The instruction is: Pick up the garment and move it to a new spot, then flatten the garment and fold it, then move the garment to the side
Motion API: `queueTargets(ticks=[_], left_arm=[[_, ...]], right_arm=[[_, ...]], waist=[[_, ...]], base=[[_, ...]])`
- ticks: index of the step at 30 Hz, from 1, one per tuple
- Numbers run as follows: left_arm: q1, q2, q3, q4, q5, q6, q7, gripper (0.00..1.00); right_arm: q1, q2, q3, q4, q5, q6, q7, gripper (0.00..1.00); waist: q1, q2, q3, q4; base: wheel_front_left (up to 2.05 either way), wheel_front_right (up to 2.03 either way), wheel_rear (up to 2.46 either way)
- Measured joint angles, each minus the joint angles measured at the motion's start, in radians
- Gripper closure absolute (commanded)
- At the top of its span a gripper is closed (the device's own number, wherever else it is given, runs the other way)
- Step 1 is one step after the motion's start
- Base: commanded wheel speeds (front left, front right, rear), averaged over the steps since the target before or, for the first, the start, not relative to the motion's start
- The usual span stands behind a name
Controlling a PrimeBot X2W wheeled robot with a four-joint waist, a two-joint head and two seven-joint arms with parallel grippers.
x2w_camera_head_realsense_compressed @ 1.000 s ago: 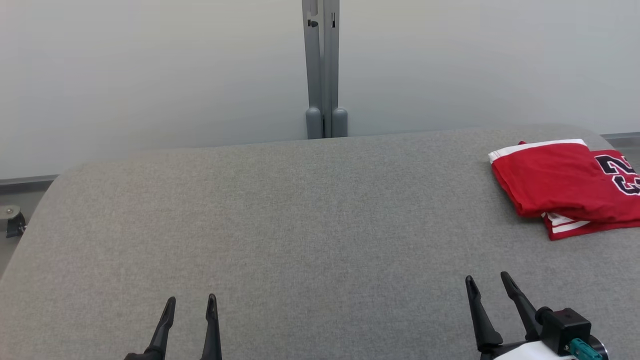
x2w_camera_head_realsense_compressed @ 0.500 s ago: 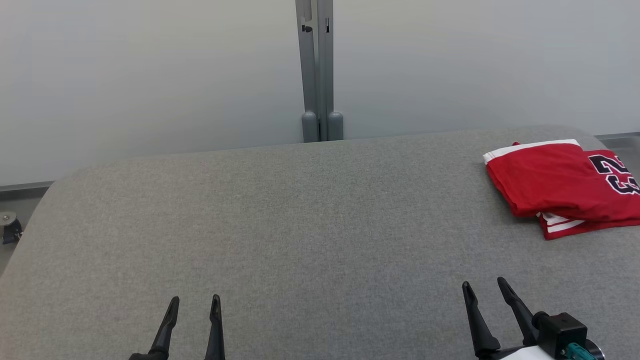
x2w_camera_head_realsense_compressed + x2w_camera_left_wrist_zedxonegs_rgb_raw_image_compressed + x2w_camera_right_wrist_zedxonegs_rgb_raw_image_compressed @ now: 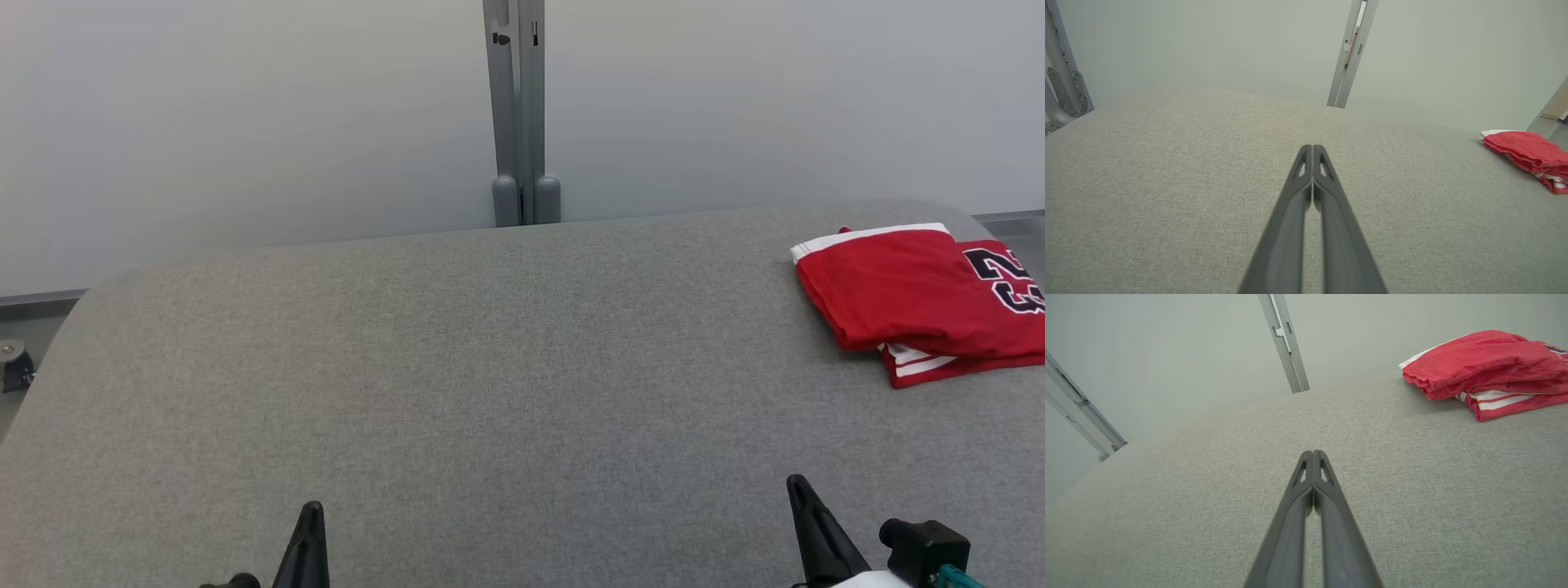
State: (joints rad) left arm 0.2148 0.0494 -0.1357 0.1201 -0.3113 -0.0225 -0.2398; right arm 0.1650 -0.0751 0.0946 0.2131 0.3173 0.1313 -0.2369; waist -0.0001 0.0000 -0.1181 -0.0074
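The garment [image 3: 914,298] is red with white stripes and dark numerals, and lies folded at the far right of the grey table [image 3: 490,367]; it also lies at the right edge of the left wrist view [image 3: 1527,153] and at the upper right of the right wrist view [image 3: 1486,369]. My left gripper [image 3: 310,518] sits at the lower left, shut and empty, its fingers pressed together [image 3: 1312,151]. Low at the right, my right gripper [image 3: 800,494] is shut too, with nothing in it [image 3: 1312,455]. Both stand well short of the garment.
A grey metal post [image 3: 522,114] stands behind the table's far edge against a pale wall. A caster wheel [image 3: 12,367] sits on the floor beyond the table's left corner. Bare grey cloth spreads between the grippers and the garment.
Both grippers have shut from open and have slid lower in the head view. The head view has shifted a little.
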Motion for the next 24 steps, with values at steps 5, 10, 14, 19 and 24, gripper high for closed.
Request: queueTargets(ticks=[5, 10, 14, 19, 24], left_arm=[[-0.013, 0.002, 0.010, 0.012, -0.096, -0.005, 0.020, 1.00], [-0.035, 0.005, 0.021, 0.020, -0.187, -0.013, 0.038, 1.00], [-0.051, 0.008, 0.031, 0.028, -0.255, -0.020, 0.054, 1.00], [-0.072, 0.010, 0.040, 0.038, -0.335, -0.025, 0.073, 1.00], [-0.090, 0.012, 0.051, 0.045, -0.410, -0.031, 0.089, 1.00]], right_arm=[[-0.013, 0.000, -0.011, 0.003, 0.096, 0.000, 0.024, 1.00], [-0.032, -0.001, -0.021, 0.006, 0.183, 0.000, 0.043, 1.00], [-0.044, -0.001, -0.028, 0.007, 0.250, 0.000, 0.058, 1.00], [-0.059, -0.001, -0.039, 0.009, 0.329, 0.000, 0.078, 1.00], [-0.074, -0.001, -0.049, 0.010, 0.403, 0.000, 0.096, 1.00]], waist=[[0.0000, 0.0000, 0.005, 0.000], [0.0000, 0.0000, 0.010, 0.001], [0.0000, 0.0000, 0.014, 0.001], [0.0000, 0.0000, 0.019, 0.001], [0.0000, 0.0000, 0.024, 0.002]], base=[[0.00, 0.00, 0.00], [0.00, 0.00, 0.00], [0.00, 0.00, 0.00], [0.00, 0.00, 0.00], [0.00, 0.00, 0.00]])
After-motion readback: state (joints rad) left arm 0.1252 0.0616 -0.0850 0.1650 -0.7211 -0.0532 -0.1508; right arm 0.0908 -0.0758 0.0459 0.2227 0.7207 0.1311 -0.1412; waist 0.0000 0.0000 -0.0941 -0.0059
